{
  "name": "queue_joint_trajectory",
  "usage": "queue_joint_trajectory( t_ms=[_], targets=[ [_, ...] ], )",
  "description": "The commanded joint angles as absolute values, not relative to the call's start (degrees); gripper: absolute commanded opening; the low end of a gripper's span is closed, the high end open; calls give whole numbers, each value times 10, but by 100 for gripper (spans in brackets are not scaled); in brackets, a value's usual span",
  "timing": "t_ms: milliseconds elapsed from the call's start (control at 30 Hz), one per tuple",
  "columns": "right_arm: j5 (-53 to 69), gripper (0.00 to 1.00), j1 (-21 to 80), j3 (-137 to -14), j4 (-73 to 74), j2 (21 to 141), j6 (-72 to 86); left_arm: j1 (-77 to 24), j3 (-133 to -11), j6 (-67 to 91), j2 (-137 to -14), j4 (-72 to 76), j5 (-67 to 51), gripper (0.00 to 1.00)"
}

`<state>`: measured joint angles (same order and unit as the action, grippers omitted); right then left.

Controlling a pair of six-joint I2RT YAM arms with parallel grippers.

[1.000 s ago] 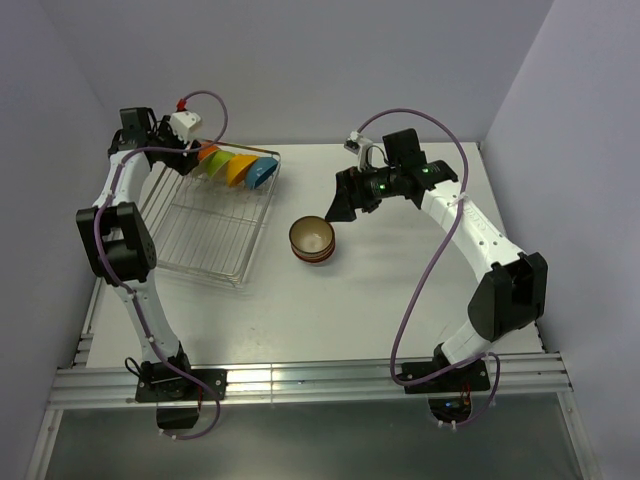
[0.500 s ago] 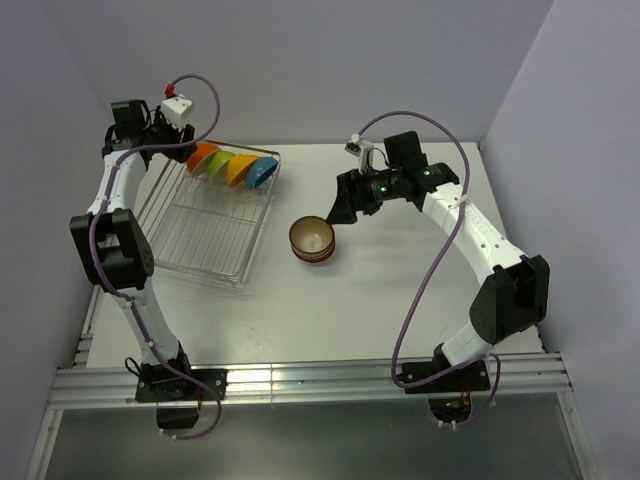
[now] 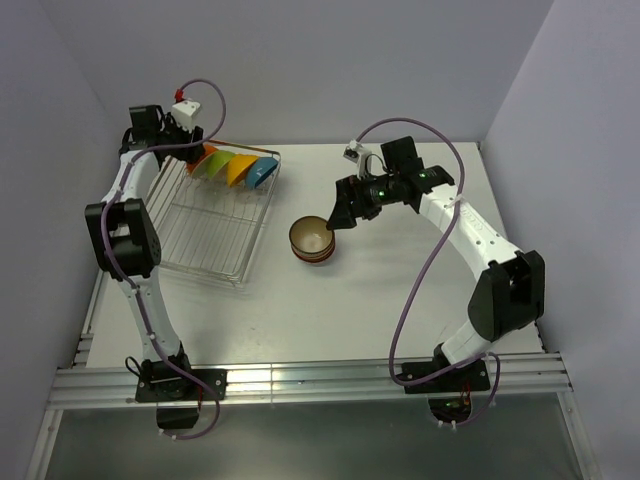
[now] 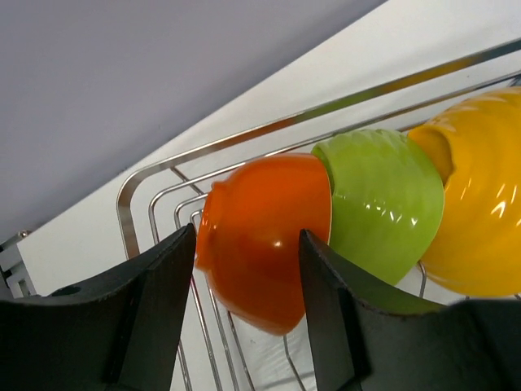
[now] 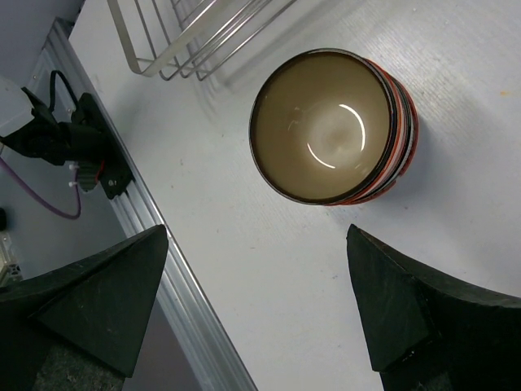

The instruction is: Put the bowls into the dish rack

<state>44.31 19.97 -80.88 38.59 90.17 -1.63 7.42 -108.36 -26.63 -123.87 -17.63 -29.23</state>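
Done: four bowls point(image 3: 235, 167) (orange, green, yellow, blue) tilted in rack's point(image 3: 205, 240) top row, upper left | To do: brown stack point(image 3: 312, 241) on table point(image 3: 400, 290), centre | right gripper point(image 5: 256, 232) wide open, empty, above stack | left gripper point(image 4: 247, 236) half open, framing orange bowl point(image 4: 260, 261), grip unclear | Room: rack's lower rows free, its right rim near stack.

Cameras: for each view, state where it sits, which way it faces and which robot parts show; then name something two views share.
Top: above and behind the arms, looking down on the table; the whole left arm and right arm show.
Left wrist: over the dish rack's far end, facing the orange bowl; the left hand's fingers show.
Right wrist: above the table, looking down on the stacked bowls; the right hand's fingers show.
Shared: top and right wrist views both hold the stacked bowls.
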Motion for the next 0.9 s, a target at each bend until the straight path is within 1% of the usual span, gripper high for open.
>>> queue_joint_trajectory(
  t_ms=[0,100,200,233,333,400,433,500,533,567,633,667,767,833,867],
  targets=[
    [455,97,196,-800,375,905,-23,62,-1088,-264,-1270,-215,-234,59],
    [454,97,197,-797,373,904,-21,62,-1078,-269,-1264,-222,-237,60],
    [447,97,199,-797,371,900,-21,62,-1049,-263,-1232,-198,-247,65],
    [446,97,199,-797,367,899,-18,63,-1037,-256,-1222,-181,-252,68],
    [434,97,200,-800,360,899,-9,62,-1031,-235,-1183,-157,-257,74],
    [422,97,200,-801,351,896,-4,63,-1030,-196,-1149,-126,-256,76],
    [408,97,200,-802,343,894,-1,65,-1021,-180,-1133,-106,-257,79],
    [392,97,200,-804,336,892,-1,67,-994,-129,-1079,-40,-257,83],
    [375,97,200,-807,333,890,-1,68,-987,-114,-1061,-21,-254,96],
    [366,97,201,-816,333,890,-1,69,-981,-86,-1028,-6,-250,100],
    [338,97,205,-825,340,895,-3,69,-973,-49,-997,19,-244,100],
    [303,97,213,-837,344,898,-7,70,-973,-40,-970,18,-246,99],
    [248,95,241,-852,361,909,-25,73,-977,-13,-923,-46,-263,99],
    [231,95,260,-846,366,906,-53,73,-953,-10,-893,-90,-279,99],
    [229,95,271,-844,368,904,-64,77,-939,-14,-859,-101,-293,100]
  ],
)
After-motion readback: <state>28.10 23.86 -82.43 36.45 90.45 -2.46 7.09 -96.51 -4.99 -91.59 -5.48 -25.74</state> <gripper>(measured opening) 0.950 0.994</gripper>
